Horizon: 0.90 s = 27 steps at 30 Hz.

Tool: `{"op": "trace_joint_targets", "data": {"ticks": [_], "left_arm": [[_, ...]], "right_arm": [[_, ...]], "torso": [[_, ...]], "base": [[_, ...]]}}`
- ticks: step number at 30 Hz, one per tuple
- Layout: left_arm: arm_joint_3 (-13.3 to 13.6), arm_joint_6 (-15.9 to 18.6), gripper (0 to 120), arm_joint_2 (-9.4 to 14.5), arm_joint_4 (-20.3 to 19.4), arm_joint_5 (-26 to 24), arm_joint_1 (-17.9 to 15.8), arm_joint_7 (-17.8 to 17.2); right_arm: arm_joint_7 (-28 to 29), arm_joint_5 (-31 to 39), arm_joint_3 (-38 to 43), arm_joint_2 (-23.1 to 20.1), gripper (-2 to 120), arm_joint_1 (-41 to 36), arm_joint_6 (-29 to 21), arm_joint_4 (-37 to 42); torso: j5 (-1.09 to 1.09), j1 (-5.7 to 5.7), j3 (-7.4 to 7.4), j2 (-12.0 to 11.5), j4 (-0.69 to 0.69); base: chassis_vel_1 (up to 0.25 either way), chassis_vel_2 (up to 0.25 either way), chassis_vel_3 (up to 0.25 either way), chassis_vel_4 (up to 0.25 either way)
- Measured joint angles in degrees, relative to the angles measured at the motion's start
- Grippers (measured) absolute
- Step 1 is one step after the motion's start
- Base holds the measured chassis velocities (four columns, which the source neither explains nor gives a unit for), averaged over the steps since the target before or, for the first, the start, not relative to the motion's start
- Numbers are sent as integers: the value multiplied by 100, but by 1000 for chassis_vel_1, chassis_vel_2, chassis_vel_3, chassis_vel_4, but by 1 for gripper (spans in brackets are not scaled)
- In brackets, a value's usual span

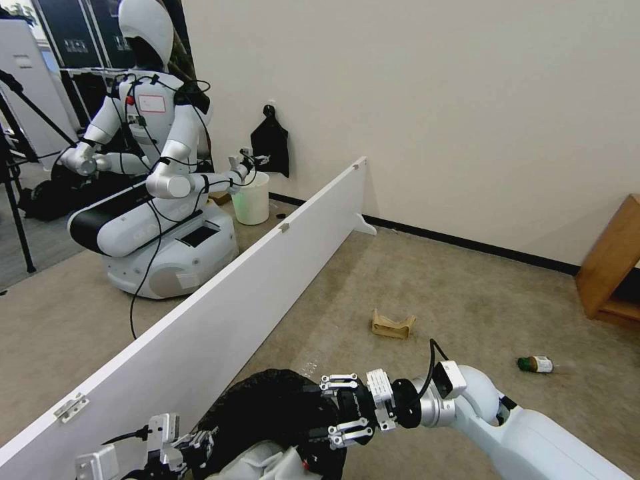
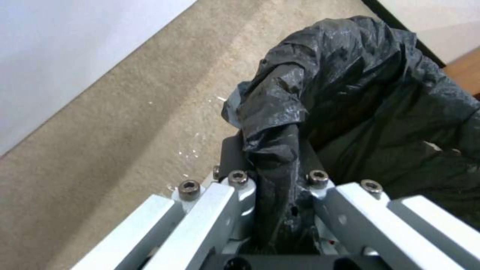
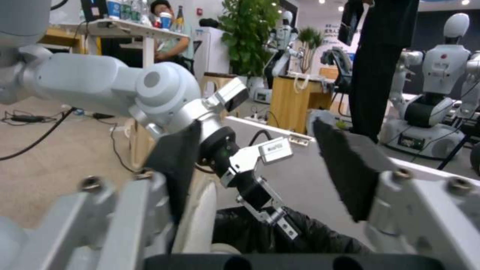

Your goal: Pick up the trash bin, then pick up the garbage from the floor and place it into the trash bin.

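Observation:
The trash bin (image 1: 267,410), lined with a crinkled black bag, is at the bottom centre of the head view. My left gripper (image 1: 190,445) is shut on its near-left rim; the left wrist view shows the left gripper (image 2: 272,153) pinching a fold of the black bag (image 2: 370,93). My right gripper (image 1: 337,410) is open at the bin's right rim, its pads (image 3: 350,168) wide apart with nothing between them. Garbage lies on the carpet beyond: a torn brown paper bag (image 1: 393,325) and a small green-capped bottle (image 1: 535,364).
A long white partition board (image 1: 253,280) runs diagonally on my left. Behind it stands another robot (image 1: 153,167) with a plain white bucket (image 1: 251,198). A wooden shelf (image 1: 610,267) sits at the right by the wall. Open carpet lies ahead.

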Motion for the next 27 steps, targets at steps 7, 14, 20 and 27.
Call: {"op": "trace_joint_targets", "data": {"ticks": [7, 14, 20, 27], "left_arm": [[48, 0, 4, -14, -32, -72, 6, -37], [129, 0, 4, -26, -10, -75, 3, -83], [85, -2, 4, -27, 23, -62, 1, -87], [-17, -34, 4, -55, 58, -28, -25, -21]], "right_arm": [[-1, -51, -30, 8, 88, 69, 26, -68], [88, 181, 249, 48, 100, -32, 36, -121], [784, 617, 913, 85, 100, -517, 36, -72], [3056, 136, 2356, 273, 100, -1621, 87, 123]], "torso": [[0, 0, 0, 0, 0], [0, 0, 0, 0, 0], [0, 0, 0, 0, 0], [0, 0, 0, 0, 1]], "base": [[0, 0, 0, 0], [0, 0, 0, 0], [0, 0, 0, 0], [0, 0, 0, 0]]}}
